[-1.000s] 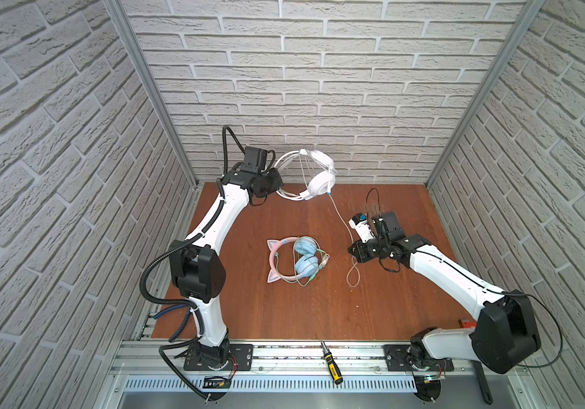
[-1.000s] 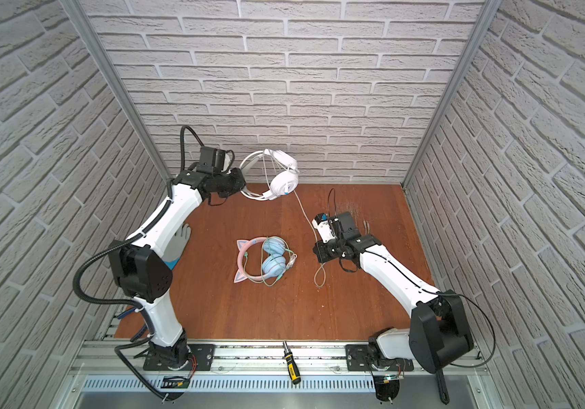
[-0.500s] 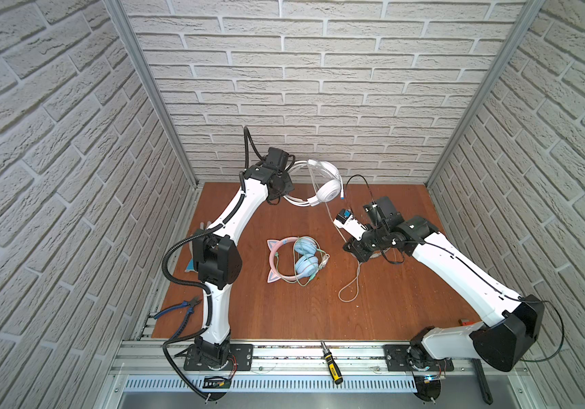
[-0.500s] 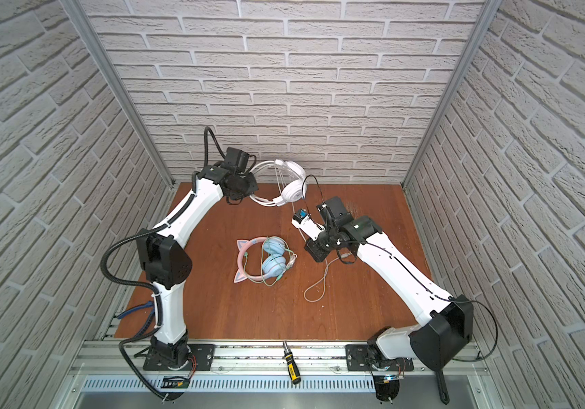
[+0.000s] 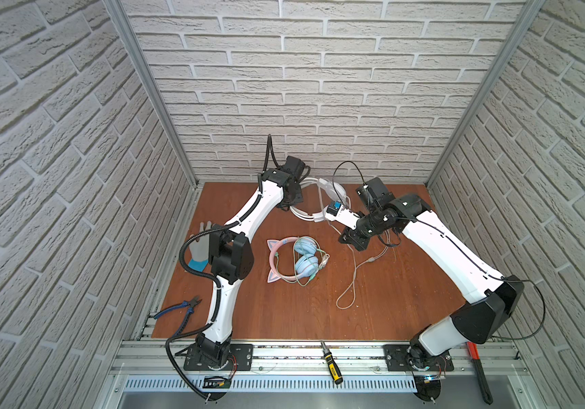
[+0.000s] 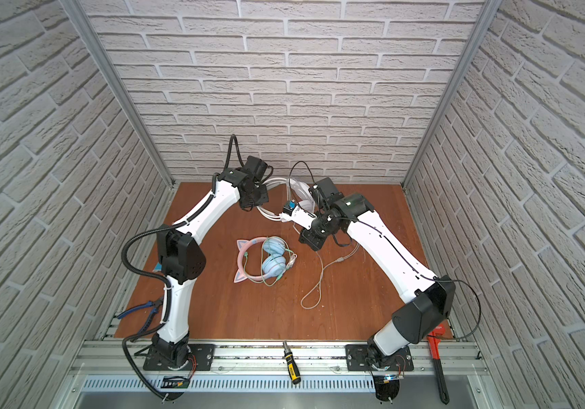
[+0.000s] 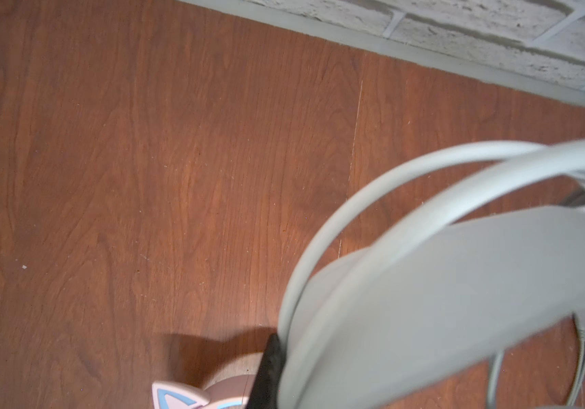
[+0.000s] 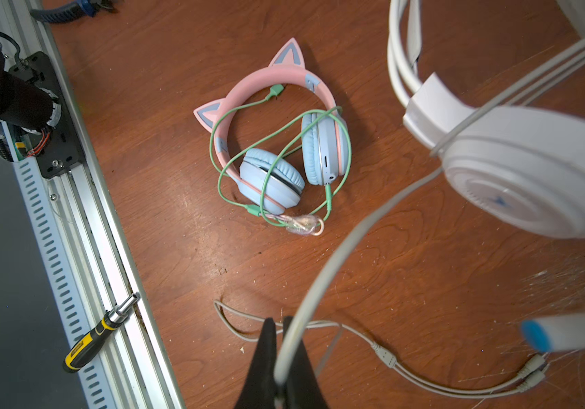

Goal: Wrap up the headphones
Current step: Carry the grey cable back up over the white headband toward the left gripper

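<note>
The white headphones (image 5: pixel 335 189) (image 6: pixel 300 188) hang above the back of the table. My left gripper (image 5: pixel 296 200) is shut on their headband (image 7: pixel 461 301); one black finger (image 7: pixel 270 368) shows, the other is hidden behind the band. My right gripper (image 5: pixel 320 219) (image 8: pixel 280 327) sits right beside them, shut on their white cable (image 8: pixel 319 283). The cable's loose end loops on the table (image 5: pixel 347 294). An ear cup (image 8: pixel 517 177) is close in the right wrist view. The pink cat-ear headphones (image 5: pixel 294 260) (image 6: pixel 263 260) (image 8: pixel 284 141) lie mid-table with their green cable draped loosely over them.
A screwdriver (image 5: pixel 331 363) lies on the front rail. Blue pliers (image 5: pixel 181 311) and a grey glove (image 5: pixel 201 244) are at the left edge, and a black-handled red tool (image 5: pixel 478 368) at the front right. The brick back wall stands behind both grippers.
My left arm swung the white headphones rightward and lower. My right gripper, with the cable, moved up and back-left to meet them, trailing a longer loop across the table.
</note>
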Motion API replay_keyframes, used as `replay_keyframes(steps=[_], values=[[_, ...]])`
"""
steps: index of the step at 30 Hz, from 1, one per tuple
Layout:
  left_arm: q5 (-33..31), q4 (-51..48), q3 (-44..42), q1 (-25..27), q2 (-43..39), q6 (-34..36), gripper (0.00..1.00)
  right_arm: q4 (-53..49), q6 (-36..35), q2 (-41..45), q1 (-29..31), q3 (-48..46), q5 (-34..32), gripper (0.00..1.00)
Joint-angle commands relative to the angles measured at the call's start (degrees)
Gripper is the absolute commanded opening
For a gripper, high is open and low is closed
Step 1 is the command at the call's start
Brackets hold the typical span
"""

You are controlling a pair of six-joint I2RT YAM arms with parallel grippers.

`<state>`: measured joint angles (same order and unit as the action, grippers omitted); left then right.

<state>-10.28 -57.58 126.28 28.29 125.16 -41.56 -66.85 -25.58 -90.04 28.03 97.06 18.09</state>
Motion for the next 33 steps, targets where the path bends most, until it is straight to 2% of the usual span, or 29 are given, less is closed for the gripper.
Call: replay_keyframes(steps=[1, 12, 20, 27, 33], values=[[-0.10, -0.70, 2.28, 0.59, 0.25, 3.00, 0.00, -2.01, -1.74, -1.58, 0.36, 4.75, -1.52, 0.05], [-1.43, -3.59, 2.83, 1.90, 1.23, 12.55, 0.00, -11.38, -3.16, -7.79, 0.35, 18.64, -11.84, 0.06], [2.04, -3.14, 3.37, 3.43, 1.09, 20.21, 0.00, -9.85, -3.66, -10.91, -0.40, 22.41, -18.87, 0.06], [3.89, -3.46, 3.36, 4.84, 0.31, 24.97, 0.00, -4.52, -4.03, -14.42, -4.95, 23.37, -18.10, 0.06], [8.80, -0.88, 1.13, 5.31, -1.94, 27.40, 0.00, -2.31, -3.31, -18.65, -8.46, 24.86, -17.36, 0.06]])
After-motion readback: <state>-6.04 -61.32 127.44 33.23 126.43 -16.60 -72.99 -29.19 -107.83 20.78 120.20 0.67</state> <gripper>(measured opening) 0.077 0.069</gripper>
